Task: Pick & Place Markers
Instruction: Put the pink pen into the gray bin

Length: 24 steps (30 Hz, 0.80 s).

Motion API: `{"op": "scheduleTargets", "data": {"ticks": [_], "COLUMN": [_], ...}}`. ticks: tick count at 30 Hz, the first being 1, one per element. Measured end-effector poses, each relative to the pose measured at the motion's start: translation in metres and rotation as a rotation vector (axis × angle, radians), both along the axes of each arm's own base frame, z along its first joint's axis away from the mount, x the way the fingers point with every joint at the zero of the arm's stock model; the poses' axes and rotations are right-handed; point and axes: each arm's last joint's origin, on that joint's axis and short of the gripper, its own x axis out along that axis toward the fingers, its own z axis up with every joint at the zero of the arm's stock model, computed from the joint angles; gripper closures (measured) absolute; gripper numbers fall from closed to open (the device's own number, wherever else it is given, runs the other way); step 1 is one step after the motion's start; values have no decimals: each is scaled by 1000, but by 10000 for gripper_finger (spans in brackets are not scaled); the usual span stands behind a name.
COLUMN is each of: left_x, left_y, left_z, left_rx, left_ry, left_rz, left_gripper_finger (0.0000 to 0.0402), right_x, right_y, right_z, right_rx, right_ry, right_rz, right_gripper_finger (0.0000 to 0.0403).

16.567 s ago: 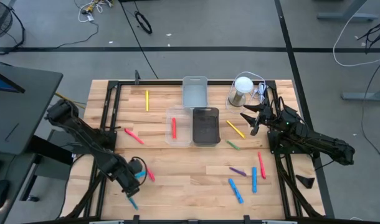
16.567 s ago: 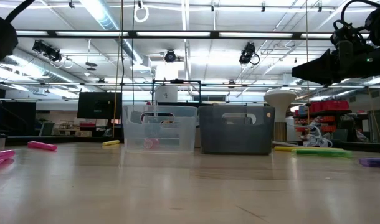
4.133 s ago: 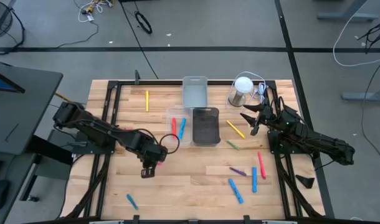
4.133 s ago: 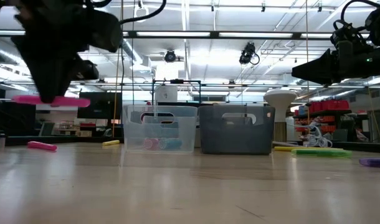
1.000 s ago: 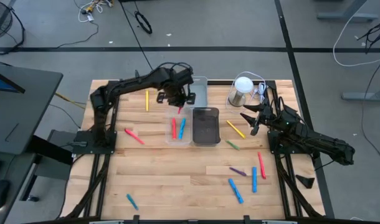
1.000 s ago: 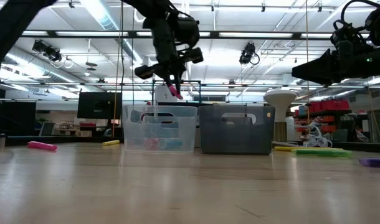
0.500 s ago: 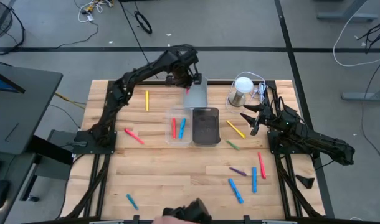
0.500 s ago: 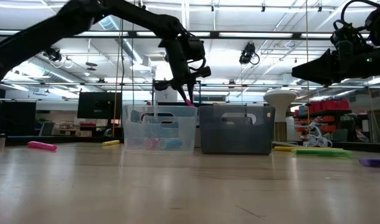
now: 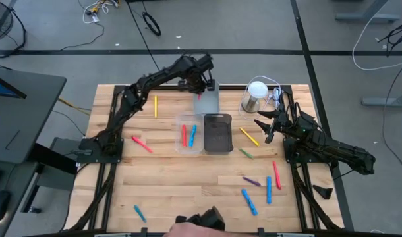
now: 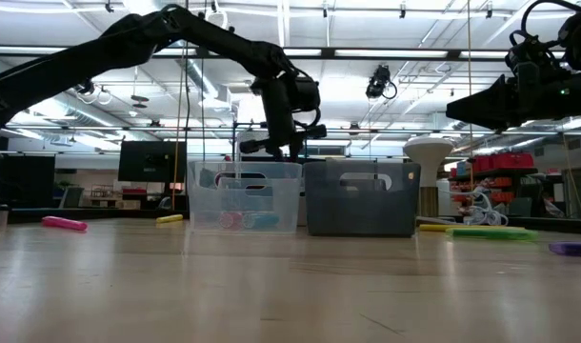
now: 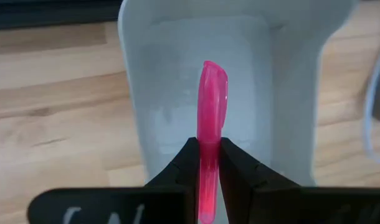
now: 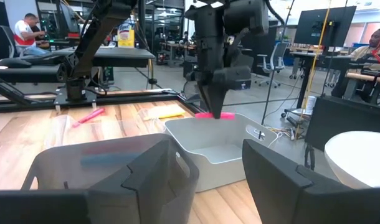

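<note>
"What moved?"

"Over the last few seconds the left arm swung from the front left of the table to the grey bin [image 9: 206, 100]. Its gripper [image 9: 202, 87] hangs over that bin, fingers [image 11: 185, 163] squeezed tight on a pink marker [image 11: 211, 129]."

"Where are the other markers?"

"From the left: pink [image 9: 141, 143], blue [image 9: 140, 212] and yellow [image 9: 155, 105] ones lie on the table [image 9: 188, 187]. Red and blue ones lie in the clear bin. More lie near the right arm."

"And the right gripper [image 9: 262, 126]?"

"It waits beside the dark bin [image 9: 217, 133], fingers [image 12: 286, 180] half open, holding nothing."
</note>
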Motion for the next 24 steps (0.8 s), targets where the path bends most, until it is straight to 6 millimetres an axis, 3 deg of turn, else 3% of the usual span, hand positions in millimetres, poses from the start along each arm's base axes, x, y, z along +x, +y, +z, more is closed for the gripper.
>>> {"op": "scheduleTargets", "data": {"ticks": [9, 15, 24], "left_x": [14, 16, 16], "left_y": [-4, -6, -5], "left_z": [-32, -35, -35], "left_rx": [-10, -8, -8], "left_ry": [52, 58, 52], "left_rz": [-17, -1, 7], "left_gripper_finger": [359, 356, 303], "right_x": [0, 0, 0], "right_y": [0, 0, 0], "right_z": [0, 0, 0], "right_rx": [0, 0, 0], "right_ry": [0, 0, 0], "right_rz": [0, 0, 0], "right_gripper_finger": [195, 195, 195]}}
